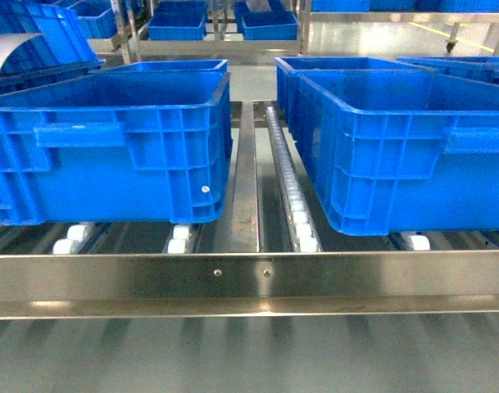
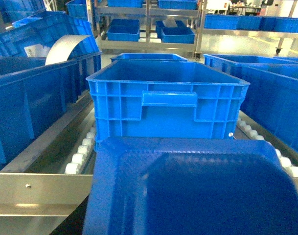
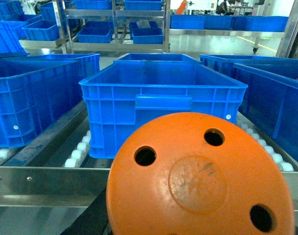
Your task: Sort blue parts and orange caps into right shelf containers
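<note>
Bright-blue plastic fills my head view: two large ribbed crates with thick rolled rims sit on a steel roller shelf, a left crate [image 1: 110,147] and a right crate [image 1: 405,151] cut off by the frame edge. A steel divider rail [image 1: 247,176] runs between them, and a steel front rail [image 1: 249,278] crosses below. Neither arm nor gripper appears here.

In my left wrist view, a blue moulded plastic part [image 2: 193,188] with a dished, textured face blocks the lower frame, close to the lens. It hides the left gripper, so I cannot tell how its jaws stand. One blue crate [image 2: 168,100] stands directly ahead on white rollers [image 2: 80,154].

In my right wrist view, a round orange plastic cap [image 3: 200,178] with three holes covers the lower frame and hides the right gripper; jaw state is indeterminate. A blue crate [image 3: 163,100] sits straight beyond it.
</note>
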